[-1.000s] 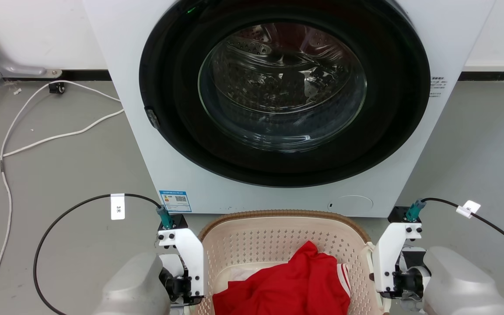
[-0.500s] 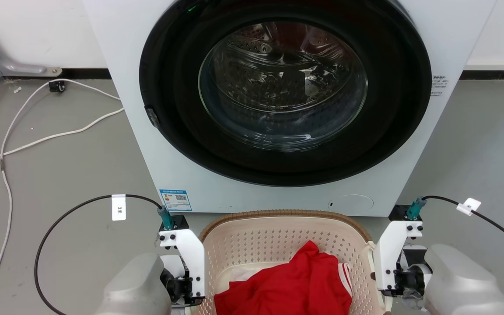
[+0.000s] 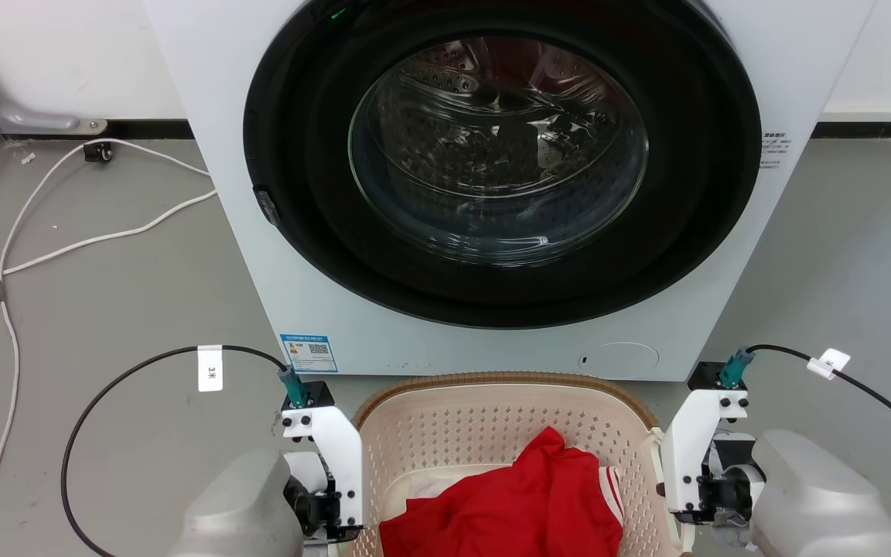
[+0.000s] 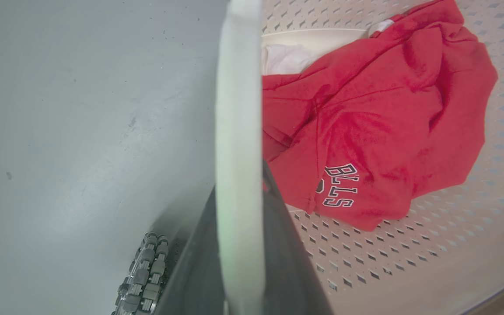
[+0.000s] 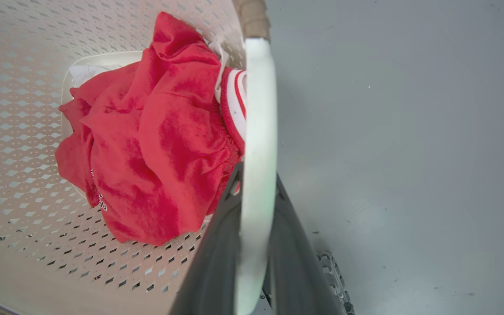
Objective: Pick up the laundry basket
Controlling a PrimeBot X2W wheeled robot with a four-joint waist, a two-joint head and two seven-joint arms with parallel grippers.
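Note:
The laundry basket (image 3: 453, 433), cream with perforated walls and a brown rim, sits low in the head view in front of the washer, with my arms on either side of it. A red garment (image 3: 507, 503) with white trim lies inside. In the left wrist view my left gripper (image 4: 239, 183) is shut on the basket's white left handle (image 4: 239, 109), one dark finger on each side. My right gripper (image 5: 257, 175) clamps the white right handle (image 5: 258, 109) the same way. I cannot tell whether the basket touches the floor.
A white front-loading washer (image 3: 260, 255) with a closed round glass door (image 3: 500, 147) stands just beyond the basket. White cables (image 3: 66, 247) trail over the grey floor at the left. Black cables loop from both wrists. Bare floor lies to the basket's left and right.
The whole head picture has drifted a few pixels, so the camera moved slightly. Both grippers keep their hold on the handles, and the basket has not visibly shifted between them.

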